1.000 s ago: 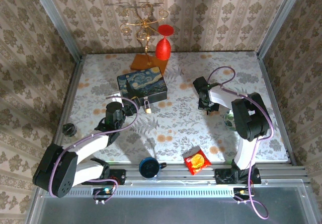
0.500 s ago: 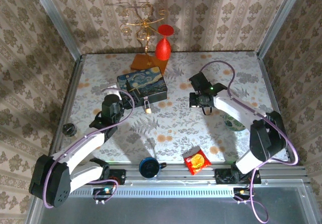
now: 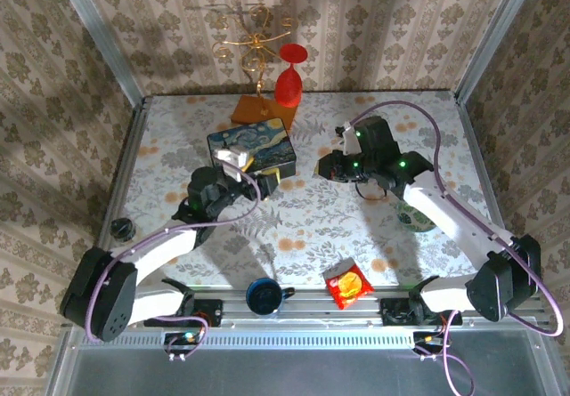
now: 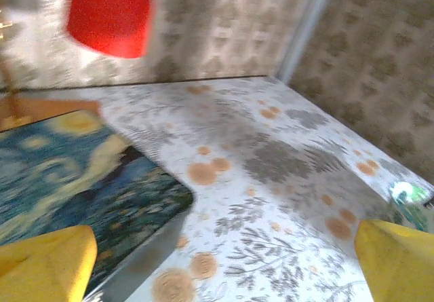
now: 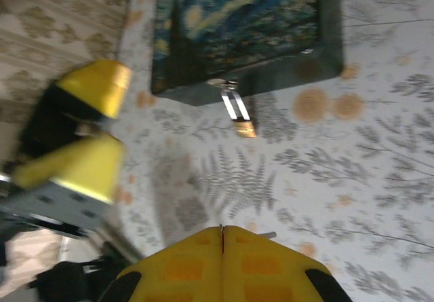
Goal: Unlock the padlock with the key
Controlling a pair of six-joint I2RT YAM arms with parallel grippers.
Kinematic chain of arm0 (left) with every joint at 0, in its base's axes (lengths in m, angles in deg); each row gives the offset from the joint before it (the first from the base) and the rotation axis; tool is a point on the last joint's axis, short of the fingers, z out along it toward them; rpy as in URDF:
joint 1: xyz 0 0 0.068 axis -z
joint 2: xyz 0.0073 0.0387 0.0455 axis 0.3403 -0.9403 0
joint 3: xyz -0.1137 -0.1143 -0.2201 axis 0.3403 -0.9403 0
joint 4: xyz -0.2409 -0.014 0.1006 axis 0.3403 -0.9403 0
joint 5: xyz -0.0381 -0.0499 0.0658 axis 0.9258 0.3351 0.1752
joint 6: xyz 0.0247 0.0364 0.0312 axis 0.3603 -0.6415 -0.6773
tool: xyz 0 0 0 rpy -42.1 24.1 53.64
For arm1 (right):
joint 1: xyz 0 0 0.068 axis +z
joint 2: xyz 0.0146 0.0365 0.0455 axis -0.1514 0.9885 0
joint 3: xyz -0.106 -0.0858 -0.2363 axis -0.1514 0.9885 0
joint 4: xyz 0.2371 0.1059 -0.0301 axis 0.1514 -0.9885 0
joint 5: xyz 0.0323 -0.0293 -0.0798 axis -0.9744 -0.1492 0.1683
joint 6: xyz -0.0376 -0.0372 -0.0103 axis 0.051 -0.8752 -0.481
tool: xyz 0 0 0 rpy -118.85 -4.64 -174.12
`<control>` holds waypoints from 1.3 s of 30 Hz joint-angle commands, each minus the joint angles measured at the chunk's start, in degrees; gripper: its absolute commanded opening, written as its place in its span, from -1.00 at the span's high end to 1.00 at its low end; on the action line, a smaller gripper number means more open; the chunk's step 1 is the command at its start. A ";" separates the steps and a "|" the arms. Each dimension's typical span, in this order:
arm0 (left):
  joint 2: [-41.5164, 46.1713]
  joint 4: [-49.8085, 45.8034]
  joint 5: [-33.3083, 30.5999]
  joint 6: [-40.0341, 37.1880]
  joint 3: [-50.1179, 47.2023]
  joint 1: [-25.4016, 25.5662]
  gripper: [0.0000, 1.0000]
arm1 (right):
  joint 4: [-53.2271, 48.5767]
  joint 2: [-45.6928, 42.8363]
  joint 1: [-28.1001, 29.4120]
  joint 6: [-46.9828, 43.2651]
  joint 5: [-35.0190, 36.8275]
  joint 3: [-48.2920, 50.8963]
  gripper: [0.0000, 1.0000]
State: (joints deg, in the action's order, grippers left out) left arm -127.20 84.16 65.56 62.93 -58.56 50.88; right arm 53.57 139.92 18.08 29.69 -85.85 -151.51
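Found the padlock (image 5: 241, 115) in the upper middle of the right wrist view, hanging by its thin silver shackle from the front wall of the painted blue box (image 5: 237, 24). Saw its pale brass body low against the table (image 5: 352, 166), just below that wall.

Made out the left gripper (image 5: 85, 122) at the left edge of the same view, beside the box's corner and apart from the padlock. Checked it in the left wrist view: one yellow fingertip (image 4: 44, 265) in the lower left corner over the box lid, the other in the lower right corner. Spread wide, with nothing held between.

Saw the right gripper (image 5: 222, 231) at the bottom centre of the right wrist view, below the padlock and apart from it, fingers pressed together along a thin seam. Noticed a thin grey sliver (image 5: 266, 235) poking out just right of that seam. Could not tell what it was, or whether it was gripped.

From the top view, placed the box left of centre. Spotted a red glass (image 3: 288, 80) beside a gold wire stand (image 3: 254, 36) above it. Found a blue cup (image 3: 263, 296) and a red snack packet (image 3: 349, 285) along the bottom edge of the table.
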 commanded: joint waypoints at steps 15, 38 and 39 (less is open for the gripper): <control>-12.75 18.16 15.34 -15.05 5.50 7.68 -0.46 | 5.98 -2.74 1.12 6.81 -7.83 0.37 1.00; -13.08 20.00 6.69 -18.14 7.30 11.99 0.38 | 7.81 -1.30 1.95 7.25 -7.28 1.65 1.00; -13.04 20.05 6.43 -18.14 7.21 11.97 0.43 | 7.80 -1.27 1.96 7.34 -7.29 1.61 1.00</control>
State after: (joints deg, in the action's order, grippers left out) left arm -141.10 101.91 73.12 45.53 -52.79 62.35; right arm 59.74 138.47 19.59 36.49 -92.54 -150.48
